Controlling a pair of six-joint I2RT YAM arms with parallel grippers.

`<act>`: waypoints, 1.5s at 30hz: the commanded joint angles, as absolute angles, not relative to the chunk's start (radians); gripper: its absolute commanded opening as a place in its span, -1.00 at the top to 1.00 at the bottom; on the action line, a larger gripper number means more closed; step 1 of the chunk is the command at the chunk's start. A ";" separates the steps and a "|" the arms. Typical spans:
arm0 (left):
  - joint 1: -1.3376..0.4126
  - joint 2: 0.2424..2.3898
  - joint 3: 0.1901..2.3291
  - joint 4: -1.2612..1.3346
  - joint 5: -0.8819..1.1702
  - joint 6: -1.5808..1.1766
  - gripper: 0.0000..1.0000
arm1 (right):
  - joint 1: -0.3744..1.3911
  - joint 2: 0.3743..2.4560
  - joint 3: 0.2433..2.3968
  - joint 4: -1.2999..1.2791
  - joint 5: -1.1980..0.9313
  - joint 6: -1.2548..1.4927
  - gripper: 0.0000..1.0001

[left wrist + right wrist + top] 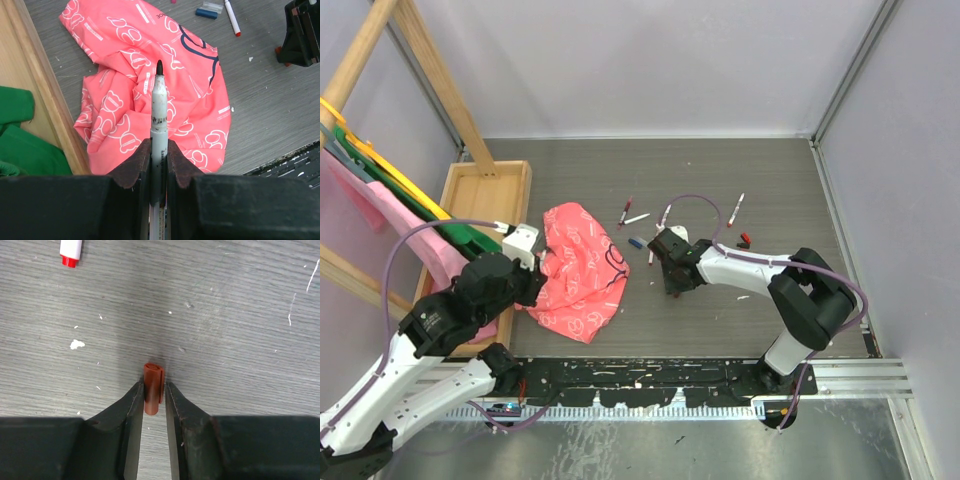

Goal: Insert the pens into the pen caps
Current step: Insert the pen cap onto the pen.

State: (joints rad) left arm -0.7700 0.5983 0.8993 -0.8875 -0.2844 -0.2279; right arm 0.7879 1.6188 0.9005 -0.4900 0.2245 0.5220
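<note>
Your left gripper (159, 146) is clamped on a pen (159, 105). The barrel runs straight out between the fingers, with the dark tip at the far end, bare and pointing away from the wrist. The pen hangs over the pink cloth (130, 65), clear of it as far as the wrist view shows.

Your right gripper (153, 388) is part open around a short red-brown cap (153, 376), not yet closed on it. The cap's long axis also lies along the fingers, and one end pokes out past the fingertips, low over the grey table (225, 315). You cannot tell from here whether it touches the table, or for certain that the exposed end is the open one.

The next move turns on lining up those two axes. In the overhead view the pen sits on the left and the cap on the right, with the cloth between them. From the left wrist, the right gripper shows far and off to the right of where the pen points, so the tip is not aimed at the cap. You will likely need to swing the pen's tip rightward and turn the cap's mouth leftward to face it, until both share one line, and only then close the gap.

The loose pens (735, 210) and a blue cap (209, 11) lie further back on the table, out of the way.
</note>
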 commanded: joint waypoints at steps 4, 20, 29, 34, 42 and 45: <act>-0.766 0.619 0.919 -0.835 -0.301 -0.246 1.00 | 0.766 1.664 0.900 -0.510 0.239 0.483 0.40; -0.766 0.646 0.939 -0.831 -0.235 -0.296 1.00 | 0.766 1.681 0.888 -0.493 0.228 0.469 0.47; -0.766 0.635 0.899 -0.762 -0.175 -0.321 1.00 | 0.755 1.553 0.874 -0.473 0.229 0.471 0.89; -0.766 0.628 0.875 -0.696 -0.122 -0.315 1.00 | 0.754 1.390 0.856 -0.422 0.180 0.466 1.00; -0.767 0.641 0.874 -0.600 0.003 -0.287 1.00 | 0.753 1.112 0.826 -0.263 0.032 0.466 1.00; -0.767 0.659 0.887 -0.574 0.062 -0.264 1.00 | 0.753 1.056 0.820 -0.190 -0.041 0.466 1.00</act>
State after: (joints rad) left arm -0.7700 0.6422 0.8707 -0.6918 -0.0414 -0.2977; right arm 0.7551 1.1225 0.8295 -0.3405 0.0826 0.4732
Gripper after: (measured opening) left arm 0.141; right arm 0.231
